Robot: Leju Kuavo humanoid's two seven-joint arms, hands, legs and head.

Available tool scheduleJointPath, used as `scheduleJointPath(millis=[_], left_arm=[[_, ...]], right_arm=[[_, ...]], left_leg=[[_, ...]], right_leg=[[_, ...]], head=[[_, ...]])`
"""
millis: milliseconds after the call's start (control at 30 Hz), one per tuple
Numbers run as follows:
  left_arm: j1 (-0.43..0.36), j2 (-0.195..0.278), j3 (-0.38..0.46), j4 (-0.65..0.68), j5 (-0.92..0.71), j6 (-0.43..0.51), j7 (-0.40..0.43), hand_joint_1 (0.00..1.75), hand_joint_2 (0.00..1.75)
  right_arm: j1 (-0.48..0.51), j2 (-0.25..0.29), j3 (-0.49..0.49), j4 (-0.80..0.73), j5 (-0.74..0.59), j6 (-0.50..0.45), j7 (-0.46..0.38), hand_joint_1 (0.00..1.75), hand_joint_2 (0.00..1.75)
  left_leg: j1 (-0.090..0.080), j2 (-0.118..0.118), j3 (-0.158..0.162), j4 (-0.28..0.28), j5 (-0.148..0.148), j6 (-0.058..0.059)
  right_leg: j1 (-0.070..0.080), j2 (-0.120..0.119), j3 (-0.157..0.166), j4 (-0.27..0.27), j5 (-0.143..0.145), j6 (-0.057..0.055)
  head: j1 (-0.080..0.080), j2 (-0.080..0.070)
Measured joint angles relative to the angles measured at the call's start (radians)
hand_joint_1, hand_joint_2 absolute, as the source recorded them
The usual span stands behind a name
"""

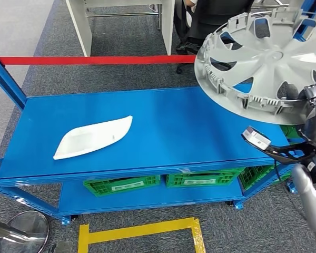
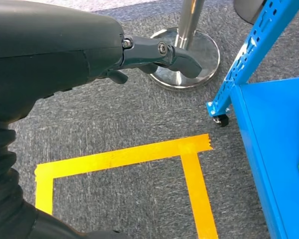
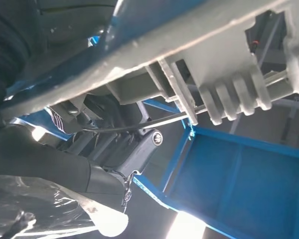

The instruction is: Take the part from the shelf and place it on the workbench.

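I am holding the grey wheel cover [image 1: 264, 58] by its rim in my right hand [image 1: 307, 103], tilted above the right end of the blue counter [image 1: 176, 121]; the grip itself is poorly seen. My left hand [image 2: 155, 52] is hanging empty, fingers loosely extended, over the floor. A white trim piece [image 1: 94, 137] is lying well left.
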Motion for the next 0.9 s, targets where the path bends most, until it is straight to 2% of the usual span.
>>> scheduleJointPath(millis=[300, 667, 767, 833, 900], left_arm=[[0.003, 0.000, -0.005, 0.001, 0.000, 0.000, 0.000, 0.00, 1.75], [0.009, 0.008, -0.005, 0.001, 0.005, 0.002, -0.005, 0.00, 1.75], [0.012, 0.012, -0.005, 0.001, 0.006, 0.005, 0.003, 0.00, 1.75], [0.013, 0.014, -0.005, 0.001, 0.006, 0.009, 0.013, 0.00, 1.75], [0.013, 0.013, -0.005, 0.001, 0.006, 0.014, 0.019, 0.00, 1.75]], right_arm=[[0.000, 0.031, 0.013, -0.006, -0.007, 0.000, 0.001, 1.75, 1.75], [-0.027, 0.035, 0.033, -0.006, -0.105, 0.025, -0.026, 1.75, 1.75], [-0.054, 0.024, 0.046, -0.006, -0.148, 0.055, -0.038, 1.75, 1.75], [-0.073, 0.016, 0.054, -0.005, -0.162, 0.068, -0.043, 1.75, 1.75], [-0.090, 0.006, 0.061, -0.004, -0.165, 0.077, -0.047, 1.75, 1.75]], left_leg=[[0.000, 0.000, 0.000, 0.000, 0.000, 0.000], [-0.003, 0.000, -0.002, 0.005, 0.000, 0.001], [-0.006, 0.000, -0.005, 0.008, 0.000, 0.005], [-0.003, 0.002, 0.000, -0.009, 0.009, 0.013], [0.003, 0.004, 0.008, -0.028, 0.021, 0.022]], right_leg=[[0.000, 0.000, 0.000, 0.000, 0.000, 0.000], [-0.002, 0.000, -0.002, -0.001, 0.001, 0.002], [-0.006, -0.001, -0.002, -0.004, 0.005, 0.007], [-0.005, -0.002, -0.006, -0.004, 0.003, 0.012], [-0.005, -0.003, -0.036, 0.043, -0.025, 0.015]], head=[[0.000, 0.000], [0.000, 0.000], [0.000, 0.000], [0.000, 0.000], [0.003, 0.000]])
